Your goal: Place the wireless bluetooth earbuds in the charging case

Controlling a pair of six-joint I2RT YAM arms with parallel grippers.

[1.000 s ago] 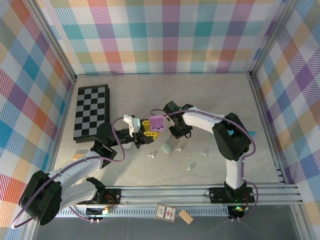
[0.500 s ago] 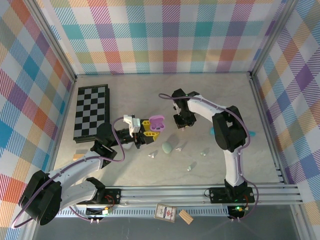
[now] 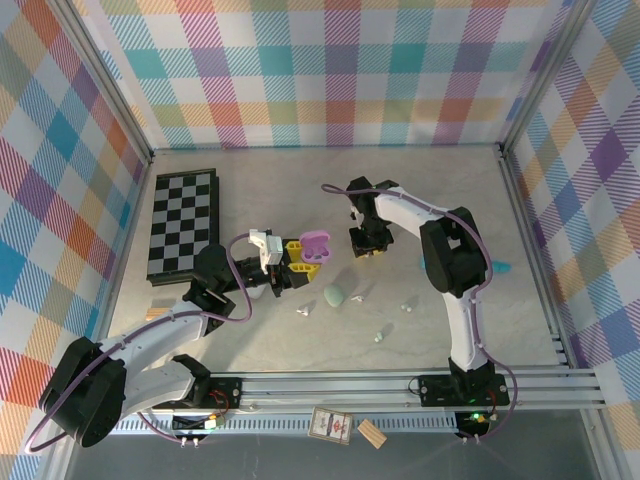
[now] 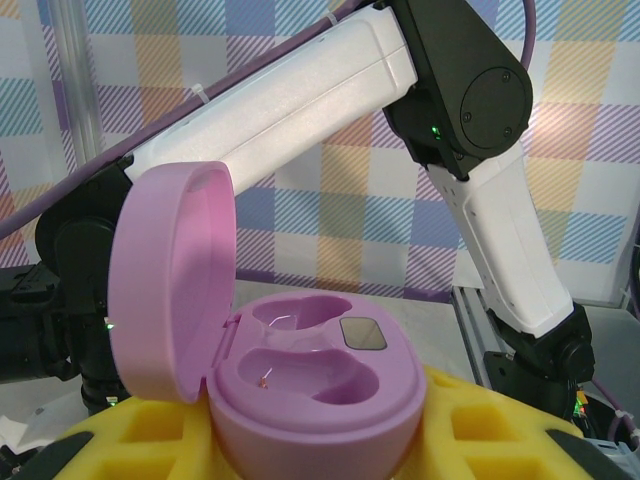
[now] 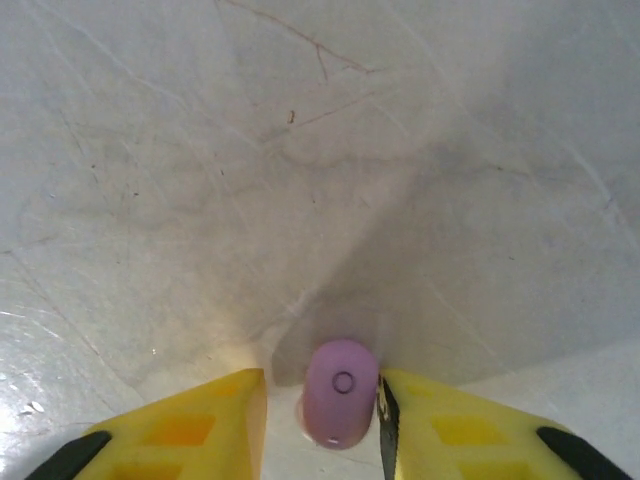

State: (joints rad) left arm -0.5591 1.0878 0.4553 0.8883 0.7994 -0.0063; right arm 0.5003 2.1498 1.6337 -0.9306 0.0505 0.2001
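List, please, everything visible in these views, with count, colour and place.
Lilac plastic charging case: one, lid open, wells empty, in left gripper.
Small lilac earbud: one, inside right gripper.
Tiny whitish earbuds: four, scattered mid-table.
Pebble-shaped mint case: one, closed, mid-table.
Folding chessboard: one, black-and-white, table's left.
Teal wand: one, partly behind right arm.
Wooden blocks: two, tan; beside left arm, front rail.
Printed card: one, front rail.
Left gripper: yellow fingers, clamped on lilac case.
Right gripper: yellow fingers, straddling lilac earbud.
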